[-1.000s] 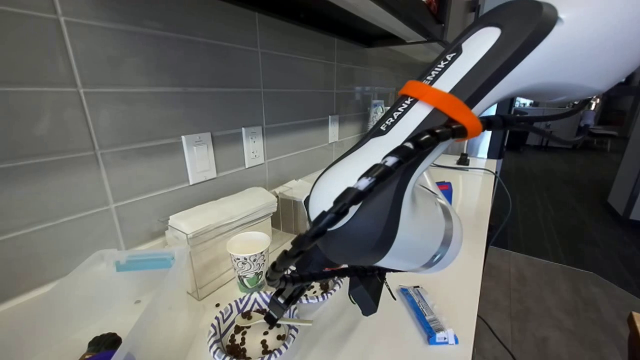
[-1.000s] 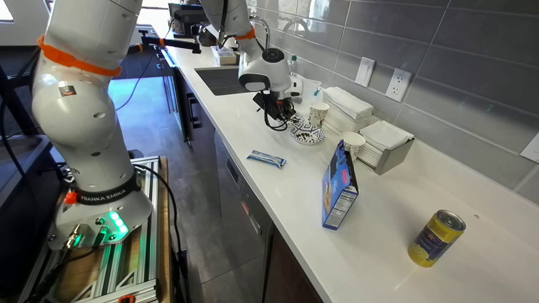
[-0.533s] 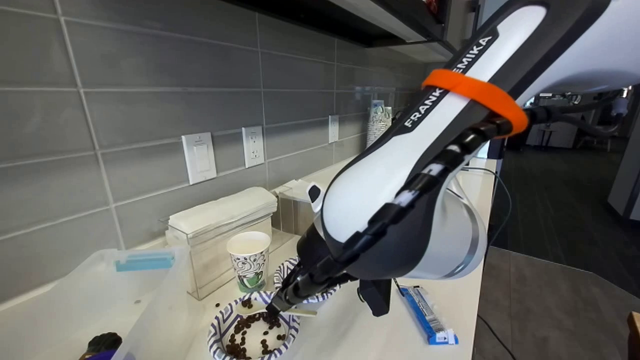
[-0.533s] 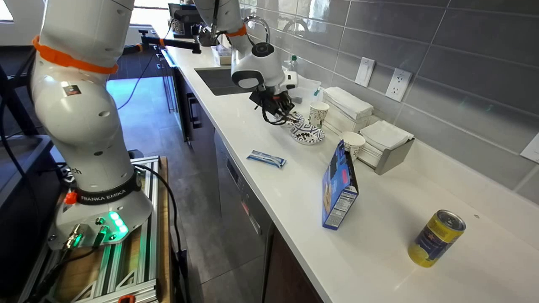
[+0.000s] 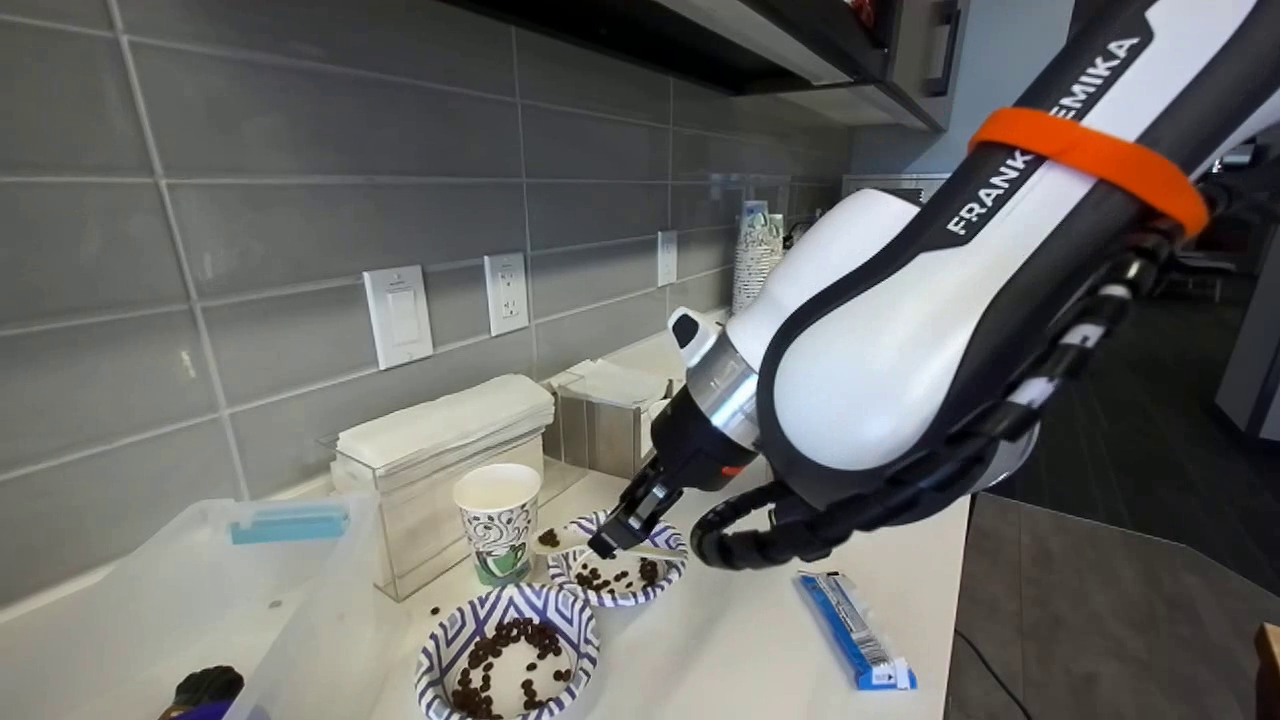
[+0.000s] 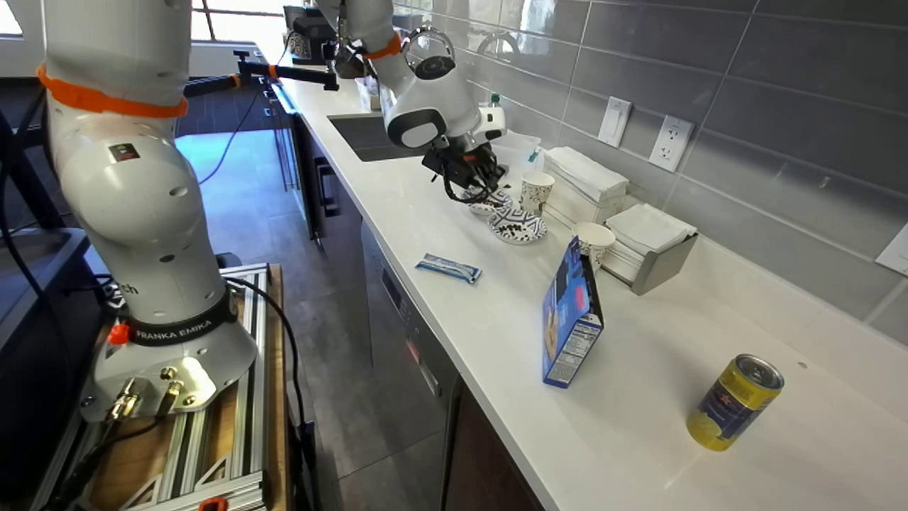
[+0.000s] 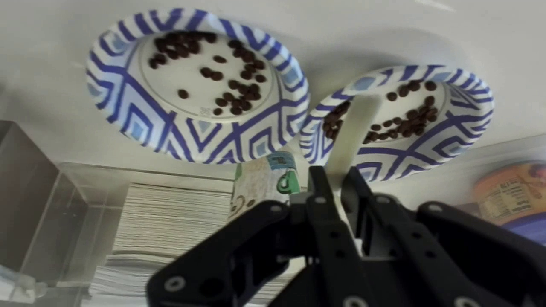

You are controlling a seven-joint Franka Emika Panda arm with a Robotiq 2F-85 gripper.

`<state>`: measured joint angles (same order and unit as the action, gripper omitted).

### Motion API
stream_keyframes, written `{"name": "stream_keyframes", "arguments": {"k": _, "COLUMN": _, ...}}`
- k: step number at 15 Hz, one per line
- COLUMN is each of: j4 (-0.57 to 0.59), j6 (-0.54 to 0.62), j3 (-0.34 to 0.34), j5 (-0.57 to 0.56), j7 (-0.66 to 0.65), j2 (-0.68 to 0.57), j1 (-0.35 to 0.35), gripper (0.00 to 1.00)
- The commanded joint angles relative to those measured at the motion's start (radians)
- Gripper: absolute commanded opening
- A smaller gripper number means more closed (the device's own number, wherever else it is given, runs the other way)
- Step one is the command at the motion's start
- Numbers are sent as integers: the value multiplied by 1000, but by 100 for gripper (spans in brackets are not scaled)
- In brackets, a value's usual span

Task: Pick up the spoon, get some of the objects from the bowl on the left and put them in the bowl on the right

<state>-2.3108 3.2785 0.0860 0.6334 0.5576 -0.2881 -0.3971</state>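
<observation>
In an exterior view, we have the end effector (image 5: 604, 545) pinching the spoon (image 5: 655, 551) near-level, seemingly over the farther bowl (image 5: 622, 599) at ten o'clock, likely so beans (image 5: 549, 538) don't spill early.

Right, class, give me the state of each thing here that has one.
Claw: closed on spoon
Spoon: held, carrying beans
Bin: open
Bowl nearer bin: holding beans
Other bowl: holding beans
Green-logo cup: upright
Napkins: stacked
Blue packet: lying flat
Blue box: upright
Can: upright

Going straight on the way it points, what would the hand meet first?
Probably the patterned bowl nearer the clear bin, but depth is unclear; the hand might clip the neighbouring bowl.
</observation>
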Motion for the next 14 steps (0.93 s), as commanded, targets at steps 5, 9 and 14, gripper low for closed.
{"name": "stream_keyframes", "arguments": {"k": 5, "j4": -90, "j6": -8, "j3": -217, "j5": -14, "j7": 31, "j2": 58, "j1": -122, "gripper": 3}}
{"name": "stream_keyframes", "arguments": {"k": 9, "j4": -82, "j6": -37, "j3": -248, "j5": -32, "j7": 74, "j2": 50, "j1": -158, "gripper": 3}}
{"name": "stream_keyframes", "arguments": {"k": 14, "j4": -86, "j6": -52, "j3": -390, "j5": -85, "j7": 113, "j2": 30, "j1": -278, "gripper": 3}}
